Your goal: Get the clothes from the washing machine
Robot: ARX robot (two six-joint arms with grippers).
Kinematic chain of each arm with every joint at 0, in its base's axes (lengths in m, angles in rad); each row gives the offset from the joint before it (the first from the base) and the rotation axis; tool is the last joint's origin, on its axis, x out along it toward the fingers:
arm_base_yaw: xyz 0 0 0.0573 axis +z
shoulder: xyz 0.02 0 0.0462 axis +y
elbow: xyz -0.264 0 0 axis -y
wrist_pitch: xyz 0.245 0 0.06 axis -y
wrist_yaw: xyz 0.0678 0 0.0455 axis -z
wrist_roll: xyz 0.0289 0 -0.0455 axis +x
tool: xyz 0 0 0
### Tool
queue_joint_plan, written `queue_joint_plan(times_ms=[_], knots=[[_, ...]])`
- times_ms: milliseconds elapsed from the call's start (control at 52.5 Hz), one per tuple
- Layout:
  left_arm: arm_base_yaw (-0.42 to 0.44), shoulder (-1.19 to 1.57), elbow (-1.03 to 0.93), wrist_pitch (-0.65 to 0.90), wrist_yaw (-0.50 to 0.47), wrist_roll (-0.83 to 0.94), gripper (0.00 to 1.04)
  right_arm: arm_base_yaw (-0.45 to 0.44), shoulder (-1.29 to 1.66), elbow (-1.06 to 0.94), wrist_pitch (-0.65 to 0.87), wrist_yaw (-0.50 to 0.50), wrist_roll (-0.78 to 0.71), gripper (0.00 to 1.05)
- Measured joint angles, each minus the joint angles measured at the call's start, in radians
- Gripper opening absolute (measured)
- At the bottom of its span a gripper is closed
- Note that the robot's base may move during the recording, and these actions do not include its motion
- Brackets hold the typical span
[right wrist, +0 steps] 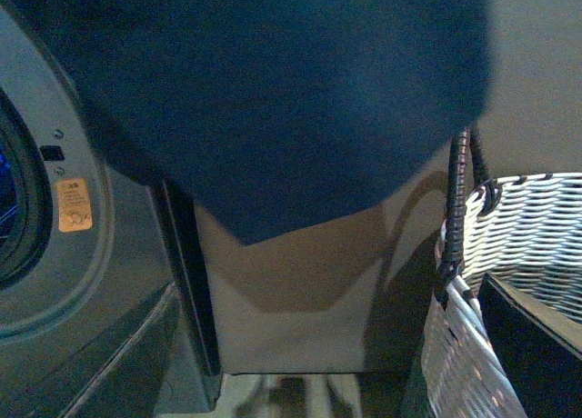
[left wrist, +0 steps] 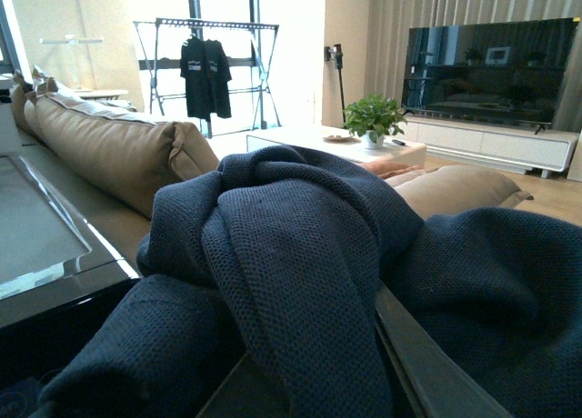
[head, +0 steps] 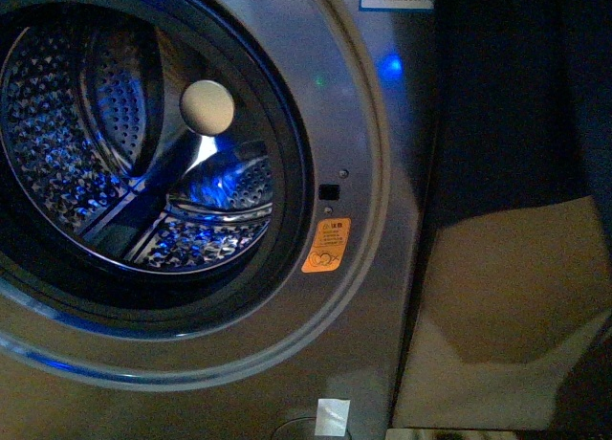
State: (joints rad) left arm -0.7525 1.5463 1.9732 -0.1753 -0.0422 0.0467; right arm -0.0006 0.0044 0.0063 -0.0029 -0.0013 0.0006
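Room behind: from the left wrist view I see a living room with a tan sofa (left wrist: 100, 145), a drying rack (left wrist: 205, 64) by the window with a dark shirt on it, a potted plant (left wrist: 375, 118) on a low white table (left wrist: 300, 138), and a television (left wrist: 491, 68) at the upper right of the frame.
Washing machine: the washing machine (head: 363, 297) fills the left and centre of my front view, grey and metallic, with its porthole uncovered.
Drum: the perforated steel drum (head: 76, 105) sits at the upper left of the front view, lit with blue glints. I see no fabric inside it.
Sticker: a small orange sticker (head: 327, 245) sits just right of the porthole rim.
Clothes: the clothes (left wrist: 300, 245) are out of the machine. They are a dark navy knit, bunched in thick folds across the lower half of the left wrist view. The same dark cloth hangs at the upper right of the front view and covers the top of the right wrist view.
Basket: a woven basket (right wrist: 527, 218) stands at the lower right of the right wrist view, well apart from the porthole.
Left gripper: hidden under the knit, so I cannot tell how its jaws stand.
Right gripper: in view below the hanging cloth, its jaws wide open.
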Motion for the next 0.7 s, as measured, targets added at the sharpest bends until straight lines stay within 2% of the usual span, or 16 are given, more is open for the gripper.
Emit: queue_joint_plan(times_ms=[114,190,209,324,495,552,704], knots=[[0.006,0.004,0.0,-0.002,-0.006,-0.002,0.13,-0.003,0.0,0.0,0.003,-0.014,0.007,0.97],[0.005,0.004,0.0,-0.002,-0.006,-0.002,0.13,-0.121,0.058,0.009,0.151,-0.339,0.134,0.97],[0.005,0.004,0.0,-0.002,-0.006,-0.002,0.13,-0.142,0.074,0.017,0.182,-0.389,0.153,0.97],[0.005,0.004,0.0,-0.002,-0.004,-0.002,0.13,-0.203,0.159,0.098,0.303,-0.533,0.23,0.97],[0.006,0.004,0.0,-0.002,-0.008,-0.001,0.13,-0.233,0.259,0.238,0.372,-0.644,0.27,0.97],[0.006,0.004,0.0,-0.002,-0.008,-0.001,0.13,-0.225,0.296,0.283,0.39,-0.64,0.267,0.97],[0.006,0.004,0.0,-0.002,-0.007,-0.002,0.13,-0.067,0.494,0.431,0.498,-0.544,0.208,0.97]])
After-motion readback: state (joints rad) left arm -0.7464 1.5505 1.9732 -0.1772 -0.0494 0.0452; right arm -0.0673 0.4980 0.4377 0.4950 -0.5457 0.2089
